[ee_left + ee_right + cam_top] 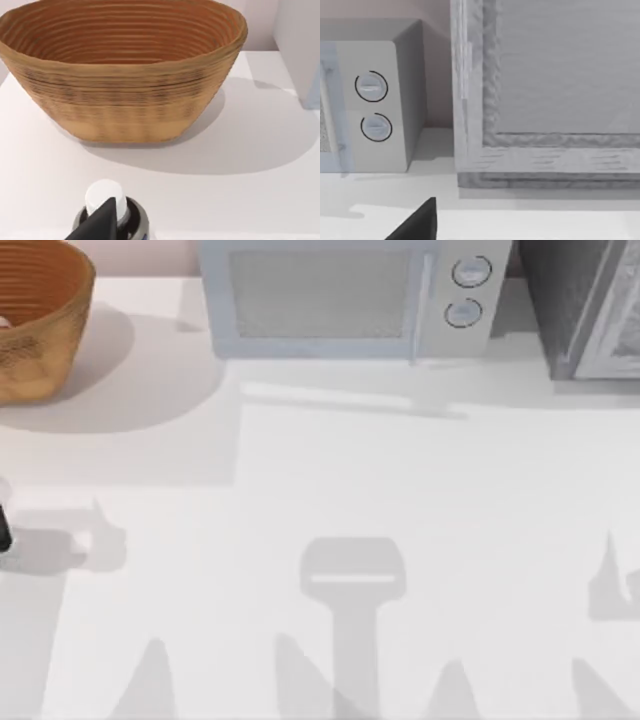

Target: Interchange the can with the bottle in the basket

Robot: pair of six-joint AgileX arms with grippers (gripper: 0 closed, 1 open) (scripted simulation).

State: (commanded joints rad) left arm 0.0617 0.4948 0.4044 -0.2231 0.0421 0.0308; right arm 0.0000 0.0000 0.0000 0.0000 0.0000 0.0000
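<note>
Judging by how things lie, the swap looks at least half done. The bottle (pixel 103 196), white-capped with a grey shoulder, stands on the bench (pixel 400 490) just in front of the basket (pixel 40 335) rather than inside it. The left hand (pixel 102 221) is right over the bottle, one dark finger crossing its shoulder; I cannot tell whether the hand is clamped on it or apart.

The basket sits at the far left corner of the bench. In the top view, a pale patch inside it at the picture's edge may be the can (pixel 4 323), though too little shows to be sure. The left wrist view shows bare ribbed walls, with the basket's floor hidden behind the near rim. If that patch is the can, what is left is to let go of the bottle and pull clear.

The right hand (pixel 420 222) idles toward the right side, facing the back; whether it is apart or together I cannot tell.

The bench is plain white and uncluttered, streaked with soft shadows. Along the back stand a pale microwave (pixel 340 300) with two round dials and, at the right, a grey cabinet (pixel 585 305)
</note>
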